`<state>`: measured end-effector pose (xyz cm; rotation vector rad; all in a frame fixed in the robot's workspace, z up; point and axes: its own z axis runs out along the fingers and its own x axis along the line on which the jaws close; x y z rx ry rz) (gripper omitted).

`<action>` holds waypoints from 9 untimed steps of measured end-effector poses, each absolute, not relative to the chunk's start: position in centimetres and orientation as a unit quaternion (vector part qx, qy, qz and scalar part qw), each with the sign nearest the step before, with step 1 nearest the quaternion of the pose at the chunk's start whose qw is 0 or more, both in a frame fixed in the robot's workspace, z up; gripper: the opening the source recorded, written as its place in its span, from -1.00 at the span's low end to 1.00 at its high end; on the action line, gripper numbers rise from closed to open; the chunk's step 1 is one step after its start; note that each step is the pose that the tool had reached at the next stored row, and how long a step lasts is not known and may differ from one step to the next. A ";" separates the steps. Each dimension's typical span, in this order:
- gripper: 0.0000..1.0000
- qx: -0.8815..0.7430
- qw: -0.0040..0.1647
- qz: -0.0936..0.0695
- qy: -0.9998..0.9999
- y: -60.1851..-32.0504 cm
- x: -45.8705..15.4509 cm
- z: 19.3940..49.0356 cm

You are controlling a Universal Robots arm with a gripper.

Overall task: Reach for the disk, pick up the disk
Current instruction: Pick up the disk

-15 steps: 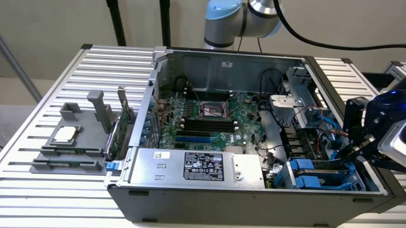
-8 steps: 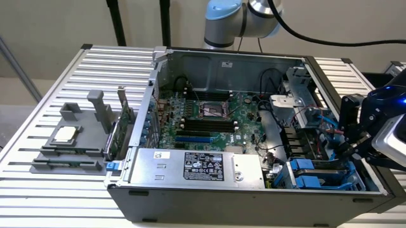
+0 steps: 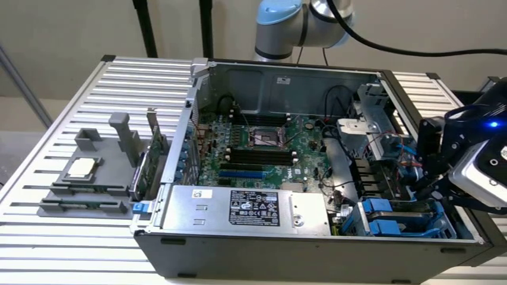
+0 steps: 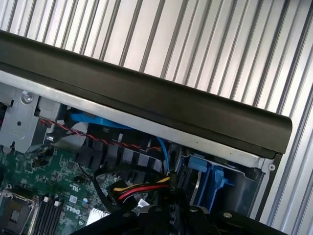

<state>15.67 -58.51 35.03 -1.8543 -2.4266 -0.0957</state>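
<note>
Exterior view: the claw (image 3: 434,178) hovers at the exterior view's right, over an open computer case (image 3: 317,252) on a slatted worktop (image 3: 71,107). It is close above the disk (image 3: 386,221), which sits in its blue-railed bay. The reach looks nearly done and the disk is not yet lifted. The claw is nearly closed.

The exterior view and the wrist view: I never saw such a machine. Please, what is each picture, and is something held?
A grey and light-blue robot arm carries a black tool. The exterior view comes from a camera off the arm; the wrist view from one on its wrist. On the ribbed metal table stands an open dark computer case with a green circuit board. The tool hangs by the blue plastic carrier rails in the case's corner. Whether it holds anything, I cannot tell.
</note>
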 end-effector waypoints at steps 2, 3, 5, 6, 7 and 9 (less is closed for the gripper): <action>-0.64 -0.616 0.042 -0.032 -0.786 -58.5 15.7 35.0; -0.64 -0.622 0.042 -0.032 -0.782 -58.5 15.7 35.0; -0.64 -0.632 0.041 -0.033 -0.773 -58.5 15.7 35.0; -0.64 -0.637 0.041 -0.034 -0.769 -58.5 15.7 35.0; -0.64 -0.642 0.040 -0.034 -0.765 -58.5 15.7 35.0; -0.64 -0.652 0.039 -0.035 -0.756 -58.5 15.7 35.0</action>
